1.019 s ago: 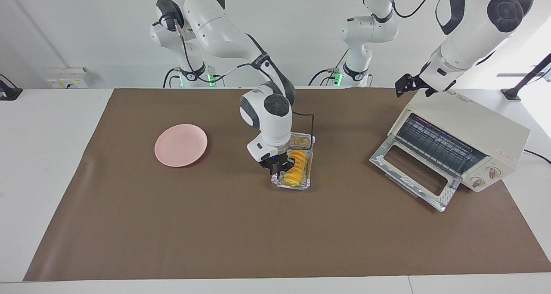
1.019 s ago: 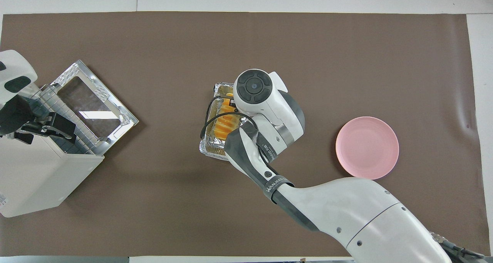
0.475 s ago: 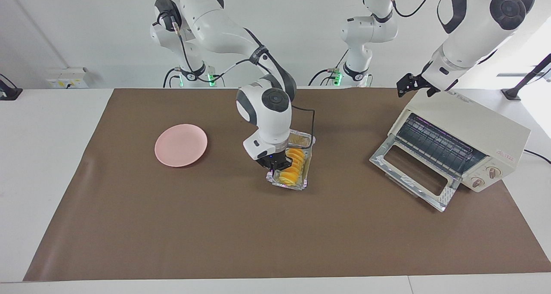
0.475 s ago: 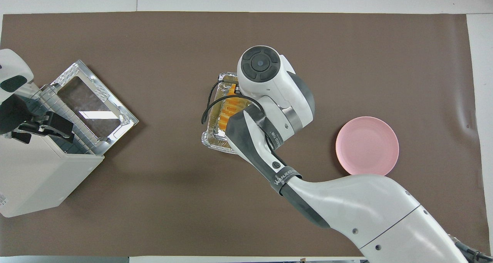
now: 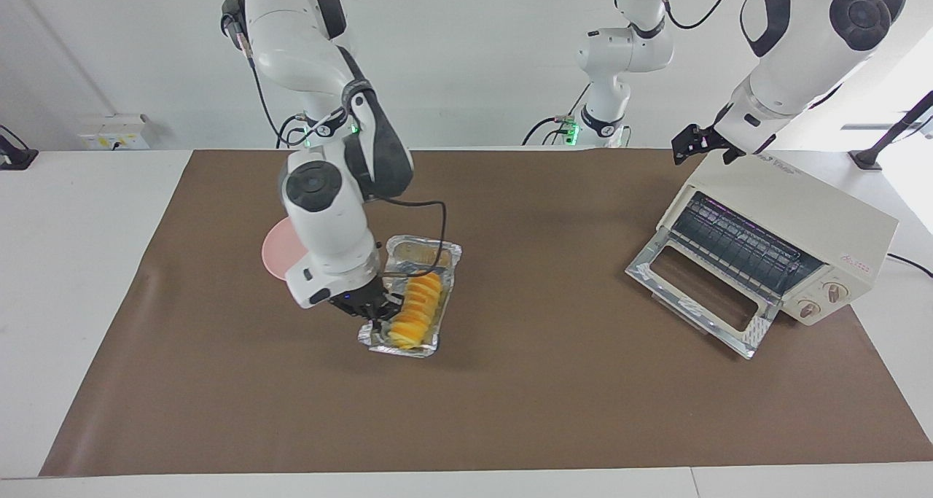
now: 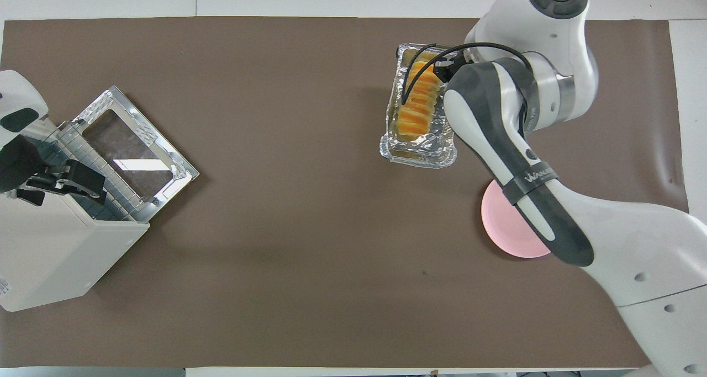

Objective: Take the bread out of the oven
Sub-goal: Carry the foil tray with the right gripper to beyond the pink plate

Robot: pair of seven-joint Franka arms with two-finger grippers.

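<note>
The golden ridged bread (image 5: pixel 414 310) lies in a crinkled foil tray (image 5: pixel 419 254). My right gripper (image 5: pixel 370 314) is shut on the tray's rim at the side toward the pink plate and holds it tilted above the brown mat. In the overhead view the bread (image 6: pixel 418 98) and the tray (image 6: pixel 422 149) show beside the right arm, which hides the gripper. The cream oven (image 5: pixel 802 217) stands at the left arm's end with its glass door (image 5: pixel 700 288) folded down and only the wire rack inside. My left gripper (image 5: pixel 701 146) waits over the oven's top.
The pink plate (image 5: pixel 274 254) lies on the mat toward the right arm's end, partly hidden by the right arm; it also shows in the overhead view (image 6: pixel 505 228). The oven (image 6: pixel 49 250) and its open door (image 6: pixel 132 150) take up the other end.
My right gripper has lifted the foil tray with the bread and carried it from the mat's middle toward the pink plate's end. The left arm has barely moved.
</note>
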